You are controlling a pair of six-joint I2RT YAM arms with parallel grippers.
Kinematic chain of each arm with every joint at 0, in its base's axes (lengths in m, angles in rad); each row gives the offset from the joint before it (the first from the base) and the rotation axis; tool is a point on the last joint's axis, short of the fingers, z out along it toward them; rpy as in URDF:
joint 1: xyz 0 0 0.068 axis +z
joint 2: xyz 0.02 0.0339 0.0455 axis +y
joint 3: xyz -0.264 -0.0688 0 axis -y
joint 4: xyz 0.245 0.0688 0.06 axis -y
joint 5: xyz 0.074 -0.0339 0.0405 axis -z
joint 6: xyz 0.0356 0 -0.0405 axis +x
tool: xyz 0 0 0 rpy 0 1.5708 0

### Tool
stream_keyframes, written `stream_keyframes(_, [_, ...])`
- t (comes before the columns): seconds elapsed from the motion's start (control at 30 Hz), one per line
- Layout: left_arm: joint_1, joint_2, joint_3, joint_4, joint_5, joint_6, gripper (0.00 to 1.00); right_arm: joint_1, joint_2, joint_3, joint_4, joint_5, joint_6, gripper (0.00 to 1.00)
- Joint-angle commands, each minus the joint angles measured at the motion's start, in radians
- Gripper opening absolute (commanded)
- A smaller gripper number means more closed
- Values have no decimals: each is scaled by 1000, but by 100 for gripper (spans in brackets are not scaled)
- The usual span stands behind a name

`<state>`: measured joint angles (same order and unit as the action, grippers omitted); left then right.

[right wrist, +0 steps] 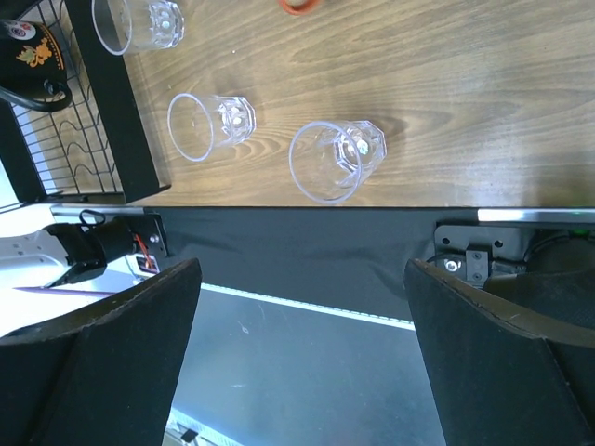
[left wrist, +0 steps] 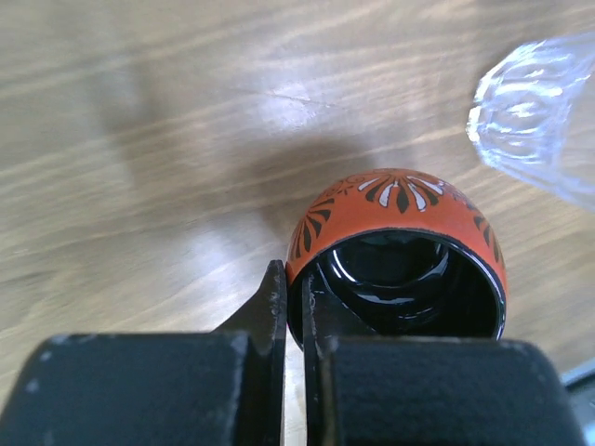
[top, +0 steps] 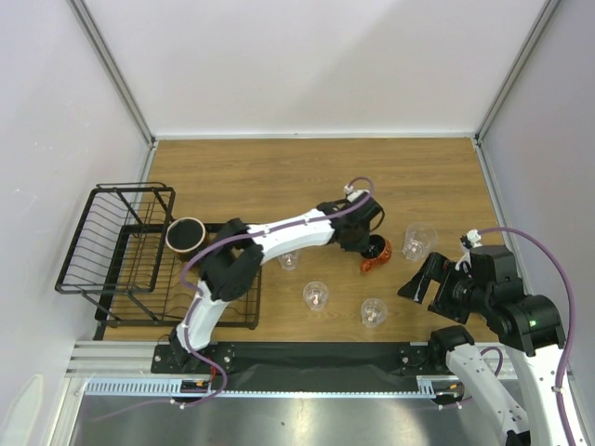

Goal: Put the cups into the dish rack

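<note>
My left gripper [top: 368, 243] [left wrist: 293, 302] is shut on the rim of the orange-red cup [top: 377, 253] [left wrist: 395, 218]. One finger is outside the cup's wall and one is inside its glossy dark interior. The cup lies tilted over the wooden table. A clear tumbler [top: 419, 242] [left wrist: 537, 111] stands just to its right. Three more clear tumblers [top: 288, 261] [top: 316, 295] [top: 374, 312] stand nearer the front. A dark mug [top: 186, 236] sits in the black wire dish rack [top: 112, 269] at the left. My right gripper [top: 420, 281] [right wrist: 302, 274] hangs open and empty over the front edge.
The right wrist view shows three tumblers [right wrist: 337, 158] [right wrist: 212, 124] [right wrist: 138, 23], the rack's edge [right wrist: 116, 111], and a black mat [right wrist: 307, 246] along the table's front. White walls enclose the table on three sides.
</note>
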<state>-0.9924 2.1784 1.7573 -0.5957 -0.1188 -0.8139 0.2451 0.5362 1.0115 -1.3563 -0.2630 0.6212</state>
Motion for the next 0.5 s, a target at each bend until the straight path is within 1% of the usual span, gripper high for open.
stream_keyframes(0.0, [43,-218,-41,149,97,-27,0,5,18,29,-144,-25,-38,97])
stream_keyframes(0.07, [50,-305,-93,230,142,-44,1,5,39,36,-106,-53,-58,97])
stream_keyframes(0.1, [57,-339,-111,262,190,-48,0,3,47,48,-90,-68,-67,97])
stream_keyframes(0.17, [60,-420,-151,327,218,-60,0,5,64,65,-20,-93,-83,97])
stream_keyframes(0.27, [66,-498,-171,346,237,-76,1,3,99,87,98,-163,-90,97])
stream_keyframes(0.33, [80,-587,-194,353,248,-123,0,3,126,91,213,-255,-83,97])
stream_keyframes(0.37, [86,-623,-249,405,257,-152,0,3,134,90,258,-292,-78,97])
stream_keyframes(0.4, [103,-705,-292,451,264,-186,0,5,140,90,360,-361,-55,97])
stream_keyframes(0.43, [110,-745,-400,509,266,-271,0,5,149,85,408,-387,-42,97])
stream_keyframes(0.47, [116,-784,-454,642,265,-318,0,5,154,84,457,-409,-31,97])
